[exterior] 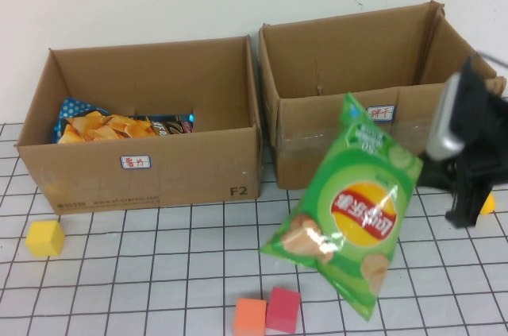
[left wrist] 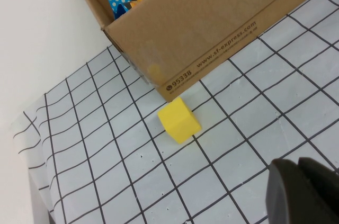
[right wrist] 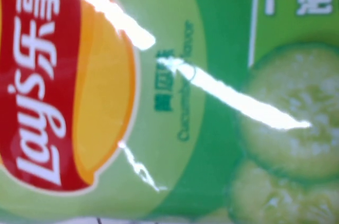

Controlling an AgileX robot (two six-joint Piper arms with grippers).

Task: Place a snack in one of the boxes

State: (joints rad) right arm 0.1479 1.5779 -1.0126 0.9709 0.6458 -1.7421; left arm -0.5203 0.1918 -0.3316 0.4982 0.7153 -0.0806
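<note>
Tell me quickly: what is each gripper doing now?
Left gripper: high above the table, away from the yellow cube; holding nothing.
Right gripper: holding the green chips bag in the air.

Right gripper [exterior: 432, 163] clamps green chip bag [exterior: 349, 209] aloft near table's right edge, before right box [exterior: 317, 125]; box open-topped. Left box [exterior: 159, 177] holds snack bag [exterior: 119, 125]. Cubes along front edge. Left gripper [left wrist: 304, 192] high above table, away from yellow cube [left wrist: 180, 121]
</note>
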